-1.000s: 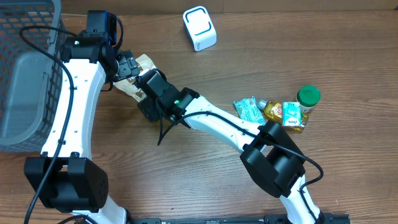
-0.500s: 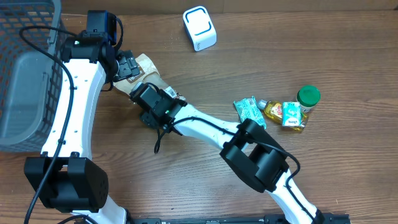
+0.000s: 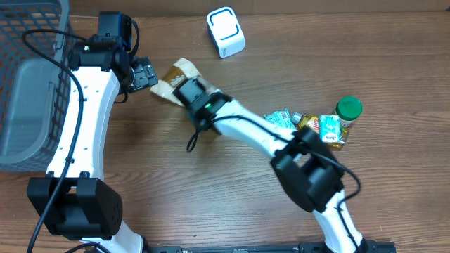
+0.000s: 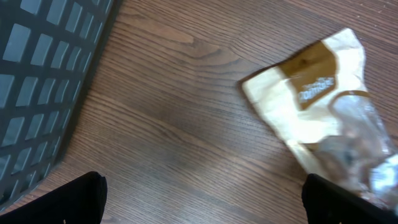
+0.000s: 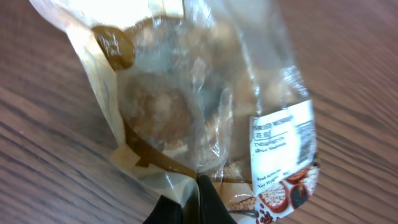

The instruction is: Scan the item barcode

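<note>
My right gripper [image 5: 198, 190] is pinched together on the lower film edge of the snack bag [image 5: 186, 112]. My left gripper [image 3: 145, 74] stands spread wide and holds nothing. Its tips hang well above the bag's far end. The bag is between the two grippers, near the white box [image 3: 226, 31] that I take for the scanner; I can't tell whether it is off the table. My worry is the grip: a thin nip on slick, crinkly film could slide out or let the bag swing. The printed label [image 5: 283, 140] could then turn away from the scanner, or creases and glare could spoil the read.
</note>
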